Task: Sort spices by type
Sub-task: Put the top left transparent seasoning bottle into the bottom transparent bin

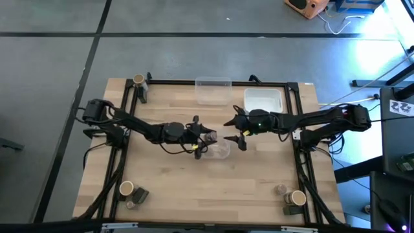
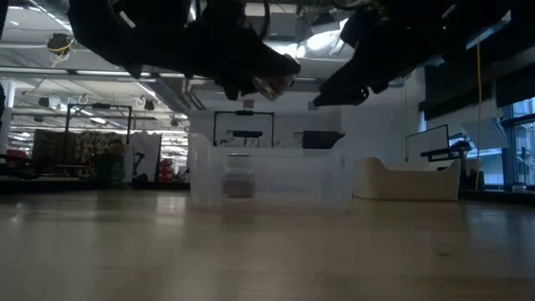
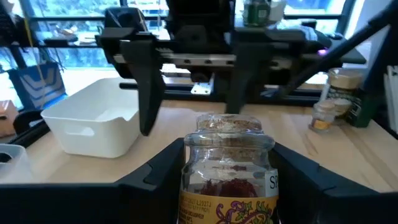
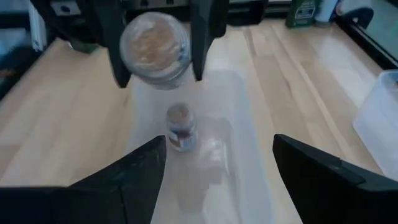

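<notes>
- High view: left gripper [image 1: 208,138] clenches a small clear glass spice jar with a tan top [image 3: 229,163] over the clear plastic bin [image 1: 222,153] at the desk's middle.
- One jar [image 4: 180,127] already sits inside.
- Right gripper [image 1: 237,129] hangs released alongside.
- Corner clusters [image 1: 132,193] remain unsorted.

**Bins, tray and table**

A clear plastic bin [image 1: 220,151] sits on the wooden table [image 1: 194,188] directly under the two grippers. A second clear bin [image 1: 213,90] stands at the far edge. The white tray [image 1: 263,100] is just beside the right gripper.
</notes>
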Controlling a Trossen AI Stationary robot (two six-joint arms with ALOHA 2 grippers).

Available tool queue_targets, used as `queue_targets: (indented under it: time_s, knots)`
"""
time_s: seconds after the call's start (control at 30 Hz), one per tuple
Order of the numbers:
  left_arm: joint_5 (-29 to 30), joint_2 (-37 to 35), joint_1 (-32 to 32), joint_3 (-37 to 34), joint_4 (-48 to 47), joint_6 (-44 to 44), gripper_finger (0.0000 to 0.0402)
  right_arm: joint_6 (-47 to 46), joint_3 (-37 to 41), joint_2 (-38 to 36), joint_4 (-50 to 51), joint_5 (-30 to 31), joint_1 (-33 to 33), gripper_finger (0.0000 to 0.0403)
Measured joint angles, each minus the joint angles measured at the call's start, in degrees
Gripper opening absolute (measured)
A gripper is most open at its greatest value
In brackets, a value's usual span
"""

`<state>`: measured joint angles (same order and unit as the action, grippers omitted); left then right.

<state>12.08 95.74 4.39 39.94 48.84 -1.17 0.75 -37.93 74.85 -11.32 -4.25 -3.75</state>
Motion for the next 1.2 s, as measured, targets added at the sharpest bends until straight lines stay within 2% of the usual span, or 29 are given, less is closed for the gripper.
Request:
queue_targets:
  time_s: [0.4,0.53,0.67,1.03,1.13,1.2]
  knots:
    - [0.0,8.8,-2.1,0.1,7.0,0.3,0.0179,3.0,0.0,5.4,-0.4,1.7,0.0,0.0294]
    - [-0.7,9.1,-2.1,0.2,7.4,2.1,0.0179,3.0,0.0,6.3,-0.5,1.7,0.0,0.0278]
    - [-0.8,9.1,-2.2,0.3,7.4,4.0,0.0179,3.2,0.0,6.4,-1.4,1.6,0.0,0.0228]
    - [-0.9,9.1,-3.4,0.7,5.7,4.5,0.0179,4.1,0.0,6.9,-5.3,0.1,0.0,0.0041]
    - [-0.8,9.1,-3.4,0.7,5.5,4.4,0.0179,4.2,0.0,8.0,-6.8,0.0,0.0,0.001]
    - [-0.7,9.1,-3.4,0.6,5.1,4.3,0.0179,4.2,0.0,8.8,-7.5,0.0,0.0,0.0005]
